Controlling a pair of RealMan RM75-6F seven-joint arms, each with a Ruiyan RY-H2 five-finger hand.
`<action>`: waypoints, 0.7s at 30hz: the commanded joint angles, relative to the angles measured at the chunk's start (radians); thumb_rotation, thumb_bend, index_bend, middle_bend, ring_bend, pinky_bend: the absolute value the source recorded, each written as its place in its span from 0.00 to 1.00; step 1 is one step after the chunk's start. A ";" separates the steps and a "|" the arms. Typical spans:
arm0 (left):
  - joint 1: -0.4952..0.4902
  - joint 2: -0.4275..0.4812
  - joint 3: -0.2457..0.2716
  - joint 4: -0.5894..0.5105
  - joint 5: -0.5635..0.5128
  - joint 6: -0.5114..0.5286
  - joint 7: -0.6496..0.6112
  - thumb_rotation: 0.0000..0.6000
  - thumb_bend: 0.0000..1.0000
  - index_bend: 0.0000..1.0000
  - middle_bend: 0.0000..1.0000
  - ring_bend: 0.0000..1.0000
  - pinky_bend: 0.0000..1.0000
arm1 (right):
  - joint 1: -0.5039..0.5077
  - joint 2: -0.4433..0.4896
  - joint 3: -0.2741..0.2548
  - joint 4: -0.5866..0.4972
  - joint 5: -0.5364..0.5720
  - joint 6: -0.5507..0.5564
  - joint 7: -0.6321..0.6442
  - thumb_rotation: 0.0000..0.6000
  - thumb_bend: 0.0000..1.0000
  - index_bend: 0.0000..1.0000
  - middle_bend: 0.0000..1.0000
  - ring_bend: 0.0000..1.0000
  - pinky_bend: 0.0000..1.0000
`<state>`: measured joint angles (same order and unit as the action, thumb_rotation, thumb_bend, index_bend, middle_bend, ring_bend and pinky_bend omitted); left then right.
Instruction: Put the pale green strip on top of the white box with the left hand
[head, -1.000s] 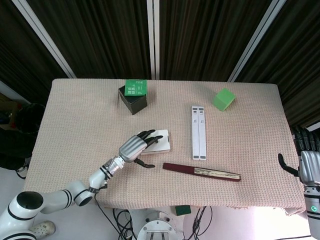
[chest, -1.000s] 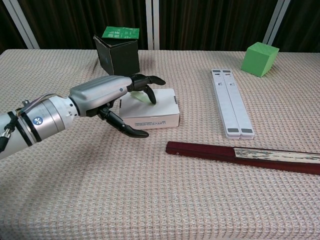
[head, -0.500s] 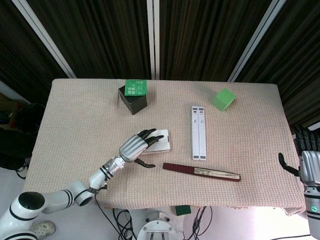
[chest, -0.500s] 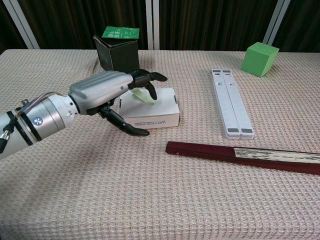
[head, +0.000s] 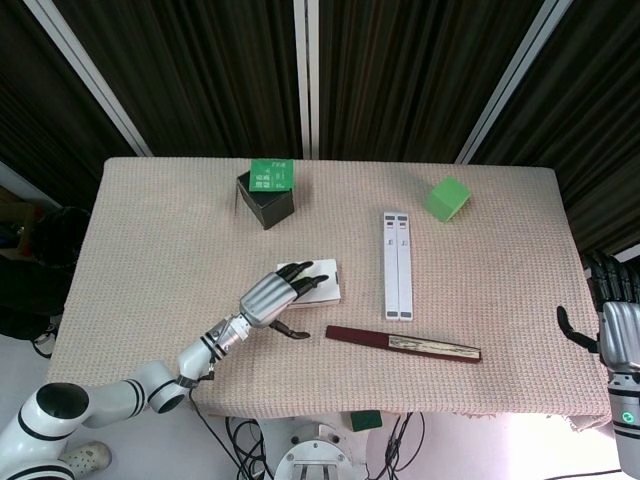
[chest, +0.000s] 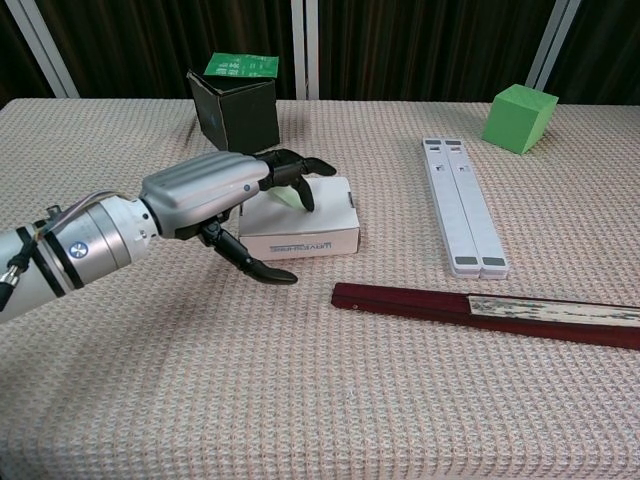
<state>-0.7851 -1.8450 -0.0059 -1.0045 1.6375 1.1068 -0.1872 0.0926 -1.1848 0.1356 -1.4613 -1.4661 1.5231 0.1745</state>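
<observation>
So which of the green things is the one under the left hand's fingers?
The pale green strip, lying on the white box beneath the left hand. The green cube sits far right at the back, and the green card tops the black box.

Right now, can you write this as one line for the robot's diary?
left hand: over white box, fingers above pale green strip | grip: unclear | right hand: off table edge, idle
</observation>
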 joint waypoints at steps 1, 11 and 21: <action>0.001 0.000 -0.001 0.000 0.000 0.006 0.003 0.56 0.02 0.07 0.29 0.02 0.16 | 0.000 0.000 0.000 0.001 -0.002 0.003 0.000 0.88 0.36 0.00 0.00 0.00 0.00; -0.003 -0.006 -0.019 0.006 -0.010 0.014 -0.015 0.56 0.02 0.07 0.28 0.02 0.16 | -0.006 0.000 0.004 0.009 0.000 0.013 0.019 0.88 0.35 0.00 0.00 0.00 0.00; -0.010 -0.007 -0.012 0.001 -0.024 -0.027 -0.002 0.57 0.02 0.07 0.29 0.02 0.16 | -0.005 -0.005 0.007 0.024 0.003 0.012 0.030 0.88 0.35 0.00 0.00 0.00 0.00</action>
<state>-0.7945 -1.8504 -0.0170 -1.0040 1.6134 1.0775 -0.1883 0.0874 -1.1897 0.1423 -1.4374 -1.4631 1.5355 0.2050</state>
